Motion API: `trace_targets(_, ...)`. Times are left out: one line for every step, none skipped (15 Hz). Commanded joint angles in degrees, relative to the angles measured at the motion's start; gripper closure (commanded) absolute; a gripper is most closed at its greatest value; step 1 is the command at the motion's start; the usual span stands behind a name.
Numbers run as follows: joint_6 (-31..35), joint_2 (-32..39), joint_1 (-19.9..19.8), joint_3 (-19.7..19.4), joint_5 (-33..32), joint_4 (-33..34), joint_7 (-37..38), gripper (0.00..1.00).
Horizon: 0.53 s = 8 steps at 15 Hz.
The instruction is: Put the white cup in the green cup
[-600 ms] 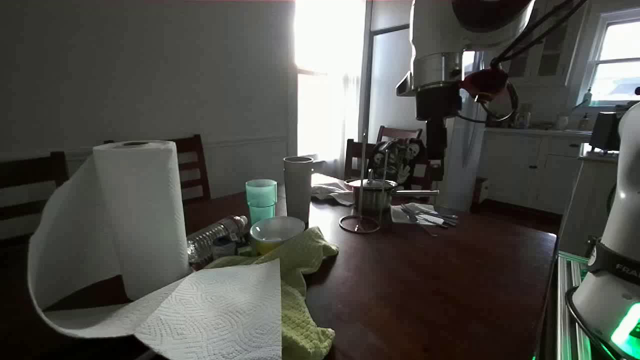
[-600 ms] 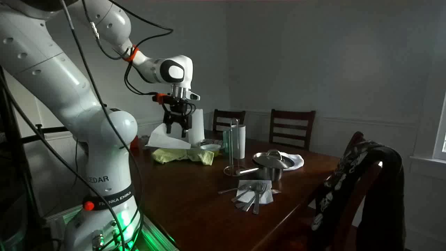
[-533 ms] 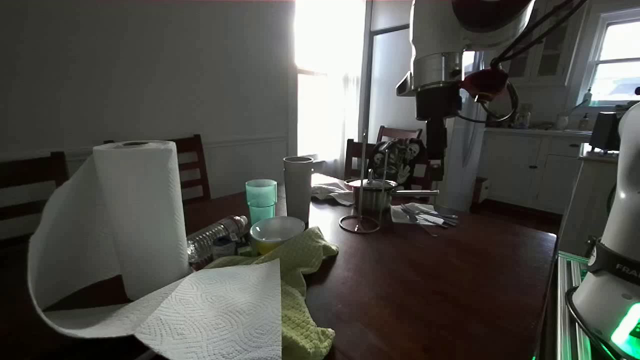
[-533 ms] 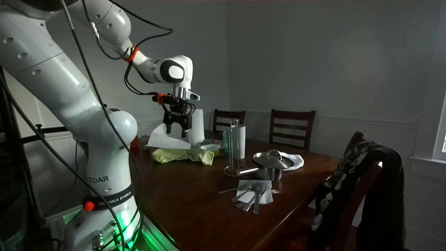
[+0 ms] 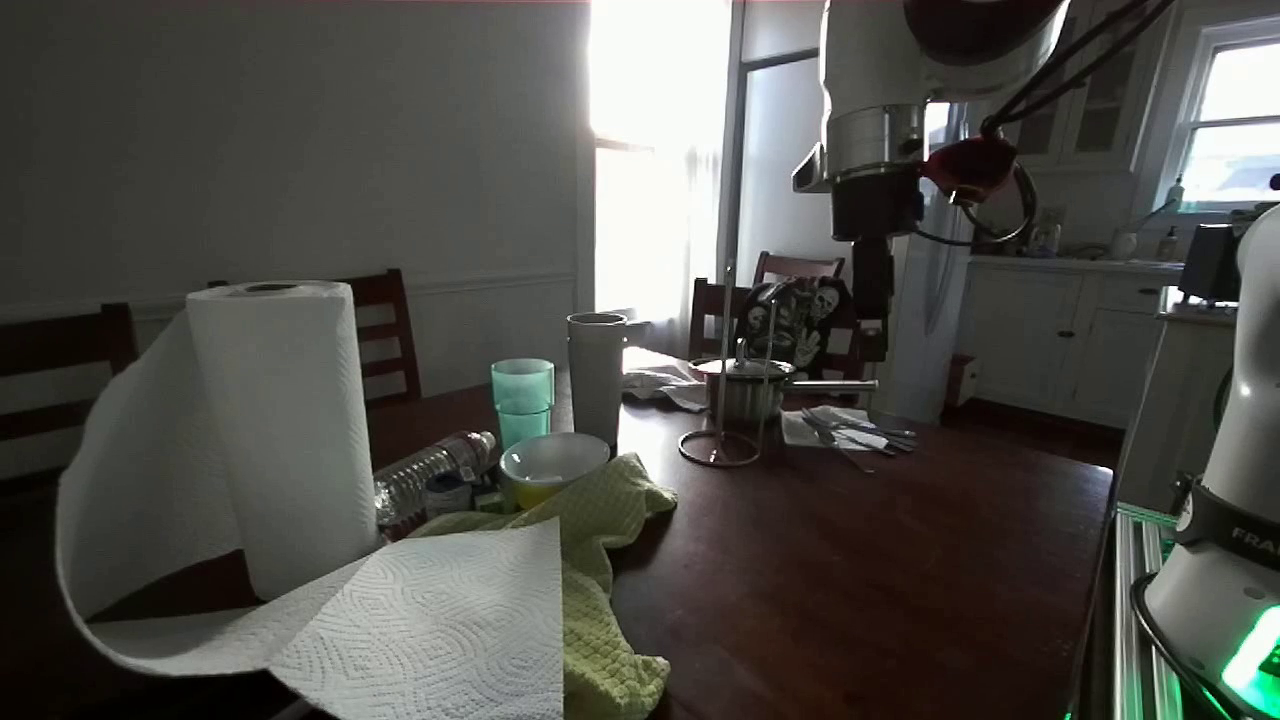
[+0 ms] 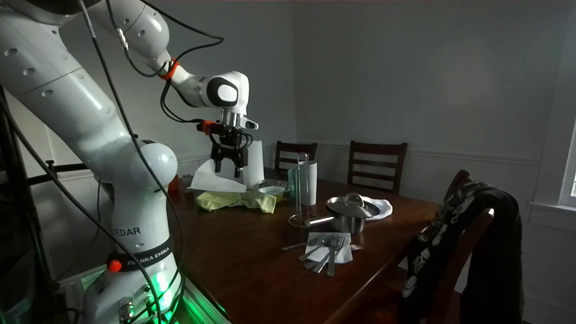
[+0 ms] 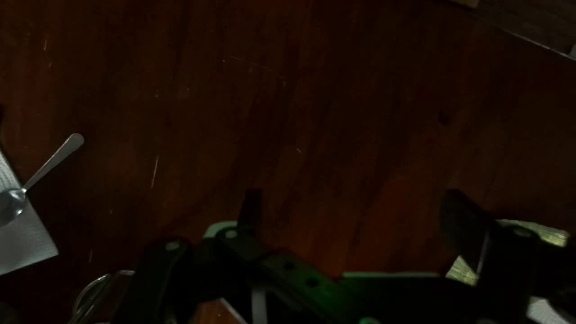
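The white cup (image 5: 596, 385) stands upright on the table, and it also shows in an exterior view (image 6: 311, 182) behind a wire stand. The green cup (image 5: 523, 400) stands upright close beside it; in an exterior view the green cup (image 6: 292, 183) is partly hidden by the stand and the white cup. My gripper (image 6: 228, 169) hangs above the table, pointing down, well away from both cups. In an exterior view the gripper (image 5: 873, 345) appears side-on. In the wrist view the gripper (image 7: 353, 198) has its fingers wide apart with only table between them. Neither cup shows in the wrist view.
A wire stand (image 5: 720, 462) and a lidded pot (image 5: 745, 395) are near the white cup. A bowl (image 5: 555, 465), a plastic bottle (image 5: 435, 475) and a yellow-green cloth (image 5: 615, 600) lie in front of the cups. A paper-towel roll (image 5: 285, 430) stands nearby. Cutlery (image 6: 330, 252) lies on a napkin.
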Motion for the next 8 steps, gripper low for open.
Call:
trace_targets(-0.1,0.0,-0.5,0.5,0.3,0.1,-0.2,0.00)
trace_targets(-0.1,0.0,-0.5,0.5,0.3,0.1,-0.2,0.00)
trace_targets(-0.1,0.0,-0.5,0.5,0.3,0.1,-0.2,0.00)
trace_targets(-0.1,0.0,-0.5,0.5,0.3,0.1,-0.2,0.00)
trace_targets(-0.1,0.0,-0.5,0.5,0.3,0.1,-0.2,0.00)
trace_targets(-0.1,0.0,-0.5,0.5,0.3,0.1,-0.2,0.00)
trace_targets(0.3,1.2,-0.3,1.2,0.0,1.3,0.1,0.00)
trace_targets(-0.5,2.3,0.0,1.7,-0.4,3.0,0.2,0.00)
